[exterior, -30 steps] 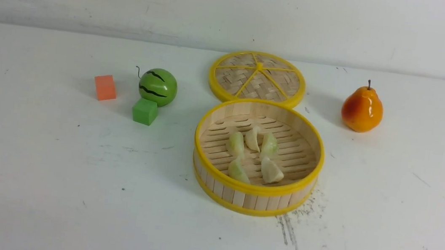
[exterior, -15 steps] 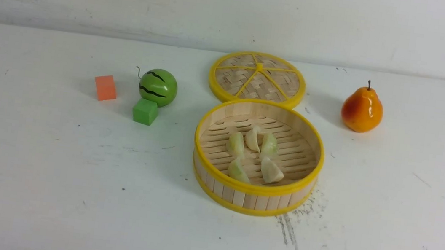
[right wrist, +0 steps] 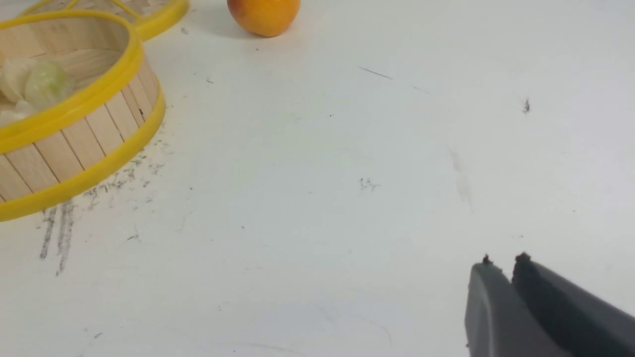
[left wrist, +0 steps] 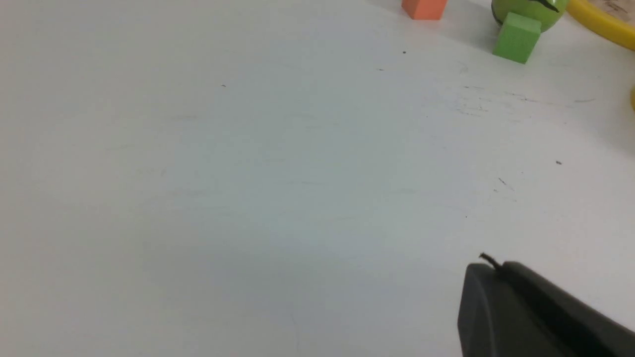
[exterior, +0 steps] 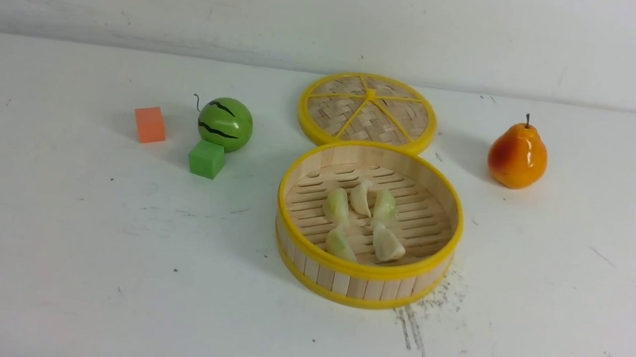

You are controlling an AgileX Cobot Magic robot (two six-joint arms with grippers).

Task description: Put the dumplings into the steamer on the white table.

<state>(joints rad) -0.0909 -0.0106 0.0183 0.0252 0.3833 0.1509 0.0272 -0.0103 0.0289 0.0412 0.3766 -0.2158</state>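
Observation:
The round bamboo steamer stands on the white table, a little right of centre. Several pale green dumplings lie together on its slatted floor. No gripper shows in the front view. In the left wrist view my left gripper is shut and empty over bare table, well away from the steamer. The right wrist view shows my right gripper shut with only a thin slit at its tips and nothing between them. It hangs off to the right of the steamer, where dumplings show over the rim.
The flat woven lid lies just behind the steamer. To the left are a green striped ball, a green cube and an orange cube. An orange pear stands at the back right. Dark scuffs mark the table.
The dark tip of my left gripper, seen a second ago at the front view's lower left corner, has left that view. Nothing on the table has moved.

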